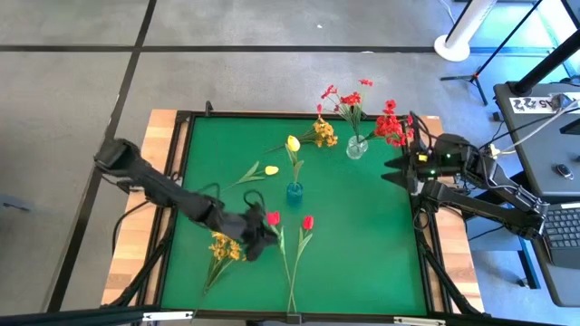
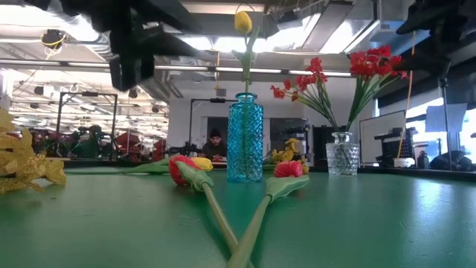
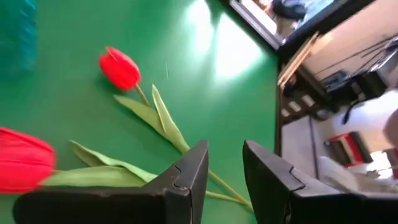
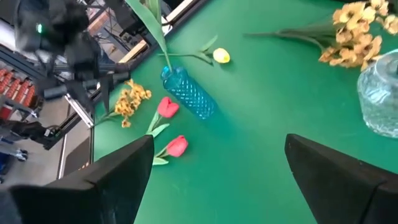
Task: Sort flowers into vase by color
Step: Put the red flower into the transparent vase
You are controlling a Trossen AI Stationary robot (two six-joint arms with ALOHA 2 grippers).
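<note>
Two red tulips [image 1: 273, 218] [image 1: 307, 222] lie flat on the green table, their stems crossing near the front edge. My left gripper [image 1: 258, 240] hovers open just left of them, clear above the table [image 2: 134, 59]; between its fingers [image 3: 224, 152] only table and a stem below show. A blue vase [image 1: 294, 191] holds one yellow tulip [image 1: 293, 143]. A clear vase [image 1: 357, 147] holds red sprays [image 1: 352, 98] [image 1: 391, 127]. Another yellow tulip [image 1: 270, 169] and two yellow-orange clusters [image 1: 322, 134] [image 1: 225, 247] lie on the table. My right gripper [image 1: 391, 170] waits open at the right edge.
The table has a raised dark rim [image 1: 181, 163] and wooden side boards. A desk with a keyboard [image 1: 562, 226] stands beyond the right edge. Bare green surface [image 1: 372, 244] lies at the near right.
</note>
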